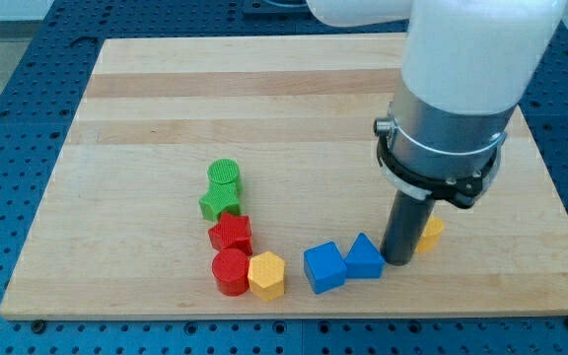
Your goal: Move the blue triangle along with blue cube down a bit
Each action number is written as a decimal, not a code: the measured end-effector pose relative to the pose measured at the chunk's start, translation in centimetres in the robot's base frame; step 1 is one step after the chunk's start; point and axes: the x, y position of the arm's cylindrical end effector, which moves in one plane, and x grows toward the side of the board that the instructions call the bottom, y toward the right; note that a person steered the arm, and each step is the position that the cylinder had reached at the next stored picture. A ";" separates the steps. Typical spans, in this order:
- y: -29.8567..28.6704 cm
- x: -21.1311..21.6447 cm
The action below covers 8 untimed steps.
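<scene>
The blue cube (324, 267) and the blue triangle (364, 257) sit side by side, touching, near the board's bottom edge, cube on the left. My tip (398, 260) stands on the board right against the triangle's right side. A yellow block (429, 234) is half hidden behind the rod on its right.
To the left lie a green cylinder (225, 176), a green star (218, 203), a red star (231, 233), a red cylinder (231, 271) and a yellow hexagon (266, 275) in a curved chain. The wooden board's bottom edge (294, 304) is close below the blue blocks.
</scene>
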 end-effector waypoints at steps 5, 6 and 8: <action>-0.1 -2.7; -1.1 -2.4; -3.7 -1.1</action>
